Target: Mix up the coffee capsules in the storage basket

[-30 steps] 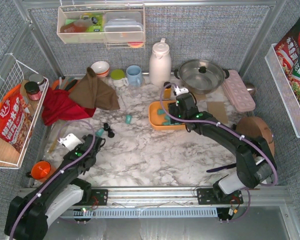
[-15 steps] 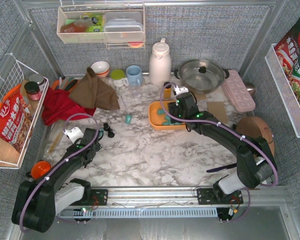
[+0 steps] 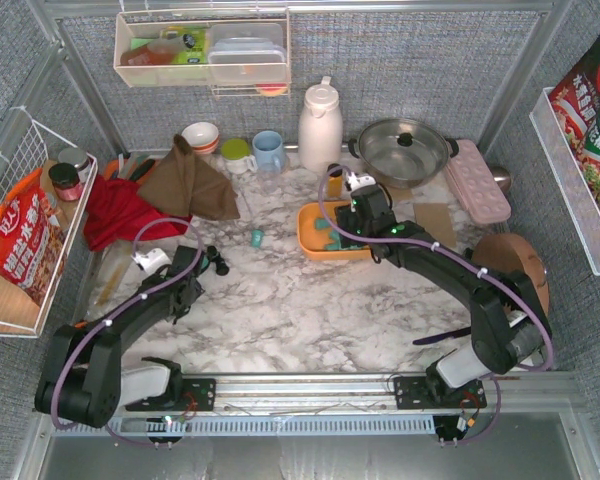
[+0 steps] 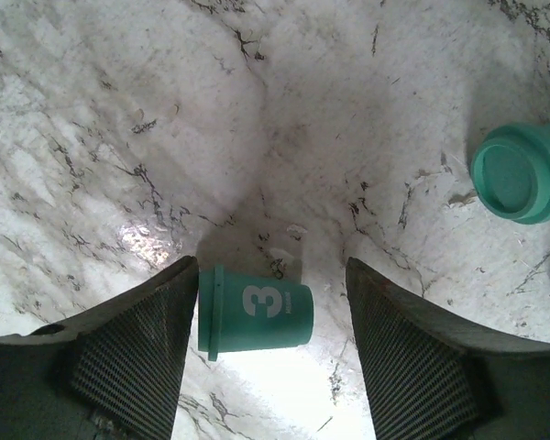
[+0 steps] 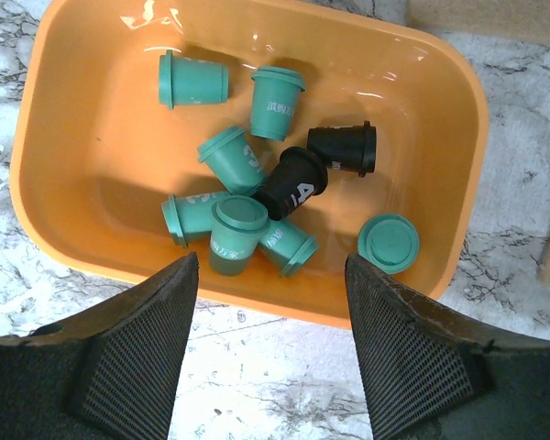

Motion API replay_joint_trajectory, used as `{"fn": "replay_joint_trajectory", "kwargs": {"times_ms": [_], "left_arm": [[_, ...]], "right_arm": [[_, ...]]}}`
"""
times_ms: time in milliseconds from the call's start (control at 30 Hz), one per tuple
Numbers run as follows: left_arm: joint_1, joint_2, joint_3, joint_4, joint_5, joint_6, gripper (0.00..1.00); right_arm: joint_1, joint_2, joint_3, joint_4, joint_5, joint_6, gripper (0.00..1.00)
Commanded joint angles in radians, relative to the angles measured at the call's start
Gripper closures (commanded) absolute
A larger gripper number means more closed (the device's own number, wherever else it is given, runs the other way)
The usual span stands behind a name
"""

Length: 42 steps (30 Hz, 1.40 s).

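Left end effector point(image 4: 271, 280) farther forward than a second ago, jaws narrower, astride a teal coffee capsule point(image 4: 257, 318).

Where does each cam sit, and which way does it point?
Top: above and behind, looking down on the table; left arm and right arm show, bases at bottom.
Left wrist: on the left arm, looking down at a green capsule on its side between the fingers of the left tool.
Right wrist: on the right arm, looking down into the orange basket of capsules past the right tool.
Shared: top and right wrist both see the orange basket.
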Motion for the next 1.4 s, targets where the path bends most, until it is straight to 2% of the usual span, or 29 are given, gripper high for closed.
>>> {"fn": "replay_joint_trajectory", "kwargs": {"times_ms": [0,533,600,733,833,933,1200,1367], "left_arm": [[0.002,0.027,0.019,-0.026,-0.010,-0.030,0.28],[0.002,0.010,0.070,-0.068,0.043,0.029,0.43],[0.002,0.006,0.076,-0.067,0.057,0.044,0.38],[0.002,0.021,0.101,-0.104,0.075,0.089,0.12],[0.002,0.025,0.117,-0.137,0.073,0.148,0.08],[0.002,0.012,0.121,-0.131,0.100,0.205,0.10],[-0.003,0.033,0.094,-0.037,0.274,0.318,0.23],[-0.020,0.093,0.102,-0.057,0.252,0.307,0.28]], "right_arm": [[0.001,0.007,0.014,-0.002,0.001,-0.004,0.31],[0.000,0.020,0.020,-0.005,0.003,-0.006,0.31],[0.001,0.023,0.021,-0.007,0.003,-0.006,0.31],[0.001,0.025,0.023,-0.009,0.003,-0.007,0.31],[0.001,0.029,0.023,-0.008,0.003,-0.009,0.31],[0.000,0.035,0.027,-0.009,0.001,-0.008,0.31],[0.000,0.037,0.029,-0.016,0.000,-0.013,0.31],[0.000,0.035,0.031,-0.022,0.004,-0.021,0.31]]}}
